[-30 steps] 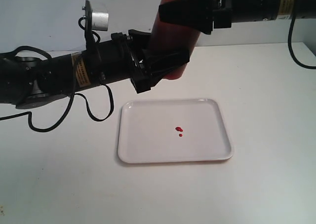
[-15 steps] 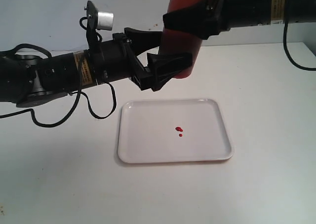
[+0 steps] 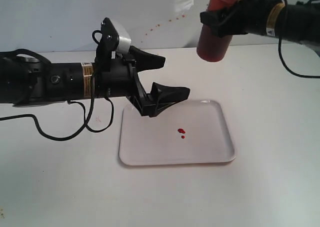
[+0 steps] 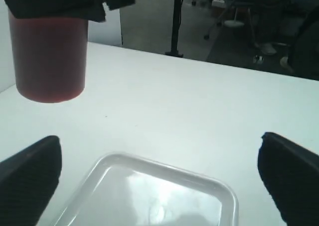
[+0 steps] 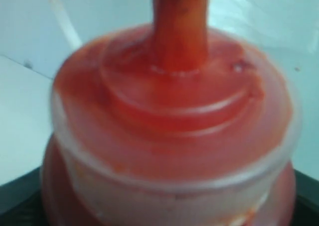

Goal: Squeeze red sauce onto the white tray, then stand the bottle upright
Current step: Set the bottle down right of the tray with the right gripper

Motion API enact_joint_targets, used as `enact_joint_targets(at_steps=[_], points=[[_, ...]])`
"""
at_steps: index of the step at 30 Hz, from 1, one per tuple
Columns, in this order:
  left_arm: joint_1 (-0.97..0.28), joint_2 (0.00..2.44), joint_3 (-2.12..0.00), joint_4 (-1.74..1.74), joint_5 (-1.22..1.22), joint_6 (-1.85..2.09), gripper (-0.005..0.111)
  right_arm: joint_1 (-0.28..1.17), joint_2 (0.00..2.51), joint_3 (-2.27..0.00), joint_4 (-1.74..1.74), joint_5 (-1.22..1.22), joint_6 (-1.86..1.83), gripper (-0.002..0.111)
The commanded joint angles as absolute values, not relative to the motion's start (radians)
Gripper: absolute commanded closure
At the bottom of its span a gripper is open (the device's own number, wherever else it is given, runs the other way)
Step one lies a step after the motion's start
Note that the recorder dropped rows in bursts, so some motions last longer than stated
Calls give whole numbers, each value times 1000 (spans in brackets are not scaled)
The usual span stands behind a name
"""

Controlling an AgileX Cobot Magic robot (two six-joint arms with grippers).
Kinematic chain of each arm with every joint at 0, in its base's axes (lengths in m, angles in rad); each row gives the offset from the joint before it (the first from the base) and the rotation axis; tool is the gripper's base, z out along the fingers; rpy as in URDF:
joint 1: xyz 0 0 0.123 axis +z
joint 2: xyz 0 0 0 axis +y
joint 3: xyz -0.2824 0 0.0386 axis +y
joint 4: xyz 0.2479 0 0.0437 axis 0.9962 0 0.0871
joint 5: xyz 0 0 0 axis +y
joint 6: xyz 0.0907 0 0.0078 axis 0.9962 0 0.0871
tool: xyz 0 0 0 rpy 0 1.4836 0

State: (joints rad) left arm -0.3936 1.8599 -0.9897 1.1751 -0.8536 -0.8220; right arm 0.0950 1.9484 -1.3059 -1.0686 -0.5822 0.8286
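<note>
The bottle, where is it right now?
In the exterior view the bottle hangs in the air at the upper right, held by the right gripper, just past the far right corner of the white tray.

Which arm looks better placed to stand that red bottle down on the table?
The right. The right arm's fingers clamp the bottle, base down, in the air above the table. The left arm's fingers hang open and empty by the white tray.
</note>
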Motion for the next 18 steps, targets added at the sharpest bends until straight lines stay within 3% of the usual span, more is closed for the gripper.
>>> enact_joint_targets(at_steps=[1,12,18], points=[[-394,1851,-994,1193,-805,-830,2,49,2055,-1311,-871,-625,646,108],[-394,1851,-994,1193,-736,-830,2,38,2125,-1311,-878,-615,594,108],[-394,1851,-994,1193,-725,-830,2,38,2125,-1311,-898,-462,624,108]])
